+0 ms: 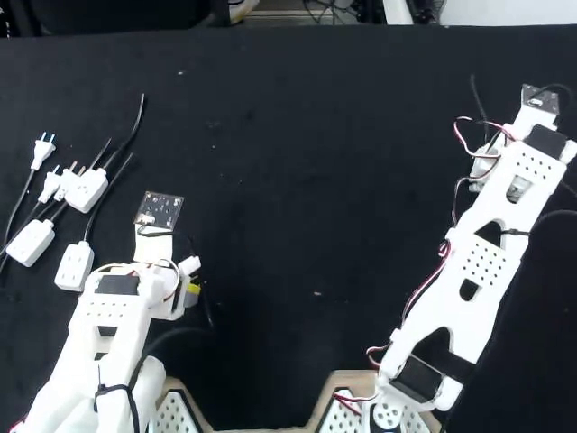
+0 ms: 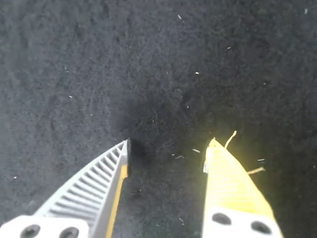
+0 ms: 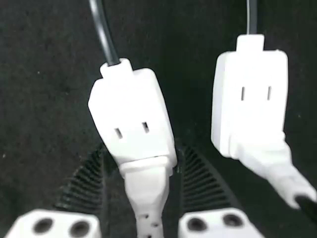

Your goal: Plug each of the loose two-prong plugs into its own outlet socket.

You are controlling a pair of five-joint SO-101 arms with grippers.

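**High view.** We see the left arm (image 1: 108, 316) at the near left corner of the desk (image 1: 315, 135). It is folded short, with its wrist turned down toward the surface. The right arm (image 1: 491, 262) is stretched along the right edge, and its wrist lies toward the far right corner. Near the left edge lie a blue-pronged plug (image 1: 41, 149), two more loose plugs (image 1: 51, 183) with bare prongs, and three outlet sockets (image 1: 30, 242). All are white, on black cords (image 1: 126, 135).

**Left wrist view.** The left end effector (image 2: 169, 144) points down at bare black desk. Its jaws are spread wide, with nothing between them. One finger is white and ribbed (image 2: 99, 188); the other is yellow (image 2: 233, 183).

**Right wrist view.** The right end effector (image 3: 142, 153) straddles the first plug (image 3: 143, 198), a white plug seated against the end of the first socket (image 3: 131, 114). The dark ribbed fingers (image 3: 198, 183) stand one on each side of this plug. The jaws are clamped on it. Just beside this pair lies the second socket (image 3: 250, 99), with the second plug (image 3: 270, 163) seated in its end. A black cord leaves each of these two sockets.
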